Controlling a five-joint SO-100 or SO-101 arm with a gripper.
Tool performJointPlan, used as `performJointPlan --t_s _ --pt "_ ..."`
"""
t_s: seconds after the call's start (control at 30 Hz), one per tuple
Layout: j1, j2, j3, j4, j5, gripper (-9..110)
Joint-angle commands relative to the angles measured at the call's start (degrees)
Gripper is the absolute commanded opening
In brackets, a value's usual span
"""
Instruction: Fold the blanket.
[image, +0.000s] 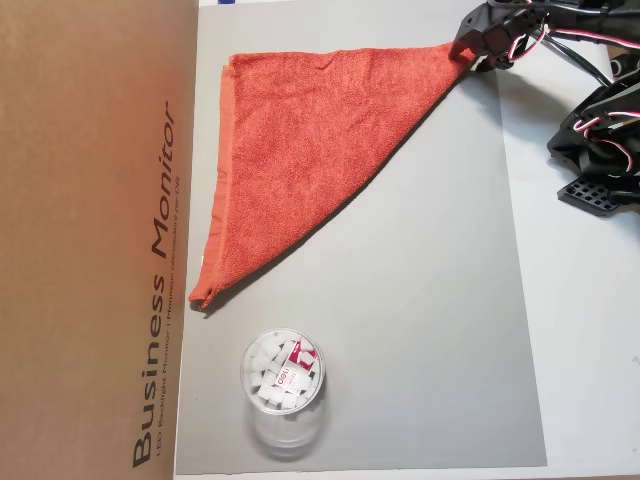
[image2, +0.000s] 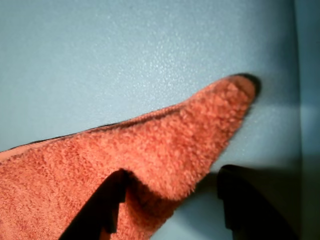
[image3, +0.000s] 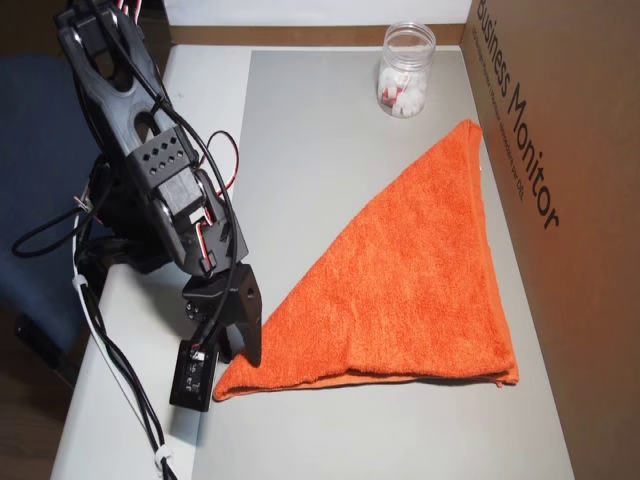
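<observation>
Dark tool (image2: 170, 200) spread astride the pointed corner of the blanket (image2: 150, 155), not visibly clamped; folded triangle (image3: 410, 280) fanning away across the grey surface (image3: 320, 130), long diagonal edge running toward the far cup (image3: 405, 70).

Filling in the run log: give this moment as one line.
blanket: folded into triangle on grey mat | gripper: open around blanket's corner tip | cup: upright, apart
</observation>
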Motion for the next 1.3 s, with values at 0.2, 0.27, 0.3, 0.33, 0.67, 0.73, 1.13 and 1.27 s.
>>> performJointPlan --t_s 0.2,0.27,0.3,0.33,0.67,0.73,1.13,1.27 --pt "1.67 -6.06 -7.29 -0.62 0.53 13" --pt "1.76 -7.56 -8.70 -0.62 0.53 13" --pt "1.93 -8.17 -9.32 -0.62 0.53 13" --pt "2.02 -8.70 -9.84 -0.62 0.53 13" --pt "2.11 -9.93 -10.37 -0.62 0.18 12" --pt "2.11 -9.76 -10.02 -0.62 -0.18 11" --pt "2.29 -9.32 -9.67 0.35 -5.89 0" --pt "3.08 -9.32 -9.67 0.35 -9.05 0"
